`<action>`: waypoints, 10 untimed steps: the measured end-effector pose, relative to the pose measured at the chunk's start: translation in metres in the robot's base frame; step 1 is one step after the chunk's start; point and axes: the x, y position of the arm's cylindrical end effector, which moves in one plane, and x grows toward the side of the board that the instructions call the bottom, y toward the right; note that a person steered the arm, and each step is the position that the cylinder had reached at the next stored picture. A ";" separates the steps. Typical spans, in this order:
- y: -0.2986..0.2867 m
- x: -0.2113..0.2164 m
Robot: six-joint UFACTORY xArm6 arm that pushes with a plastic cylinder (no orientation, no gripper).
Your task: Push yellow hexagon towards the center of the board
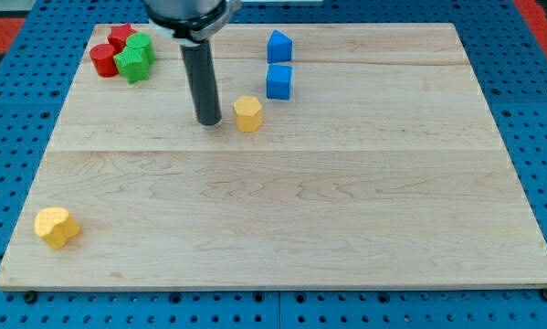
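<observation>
Nearest the view's bottom, at the left corner of the pale wooden board (346, 228), lies a yellow heart-shaped block (55, 226). I carry no claw, only a dark rod, so nothing is grasped; my tip (209, 122) rests on the board just left of the yellow hexagon block (247, 113), a small gap between them. Right of it and higher stand a blue cube (278, 81) and a blue triangular block (278, 47). Top left cluster two red blocks (109, 53) and two green blocks (135, 57).
</observation>
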 end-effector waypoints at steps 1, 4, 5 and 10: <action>0.015 0.002; -0.012 -0.012; 0.013 -0.024; -0.070 0.015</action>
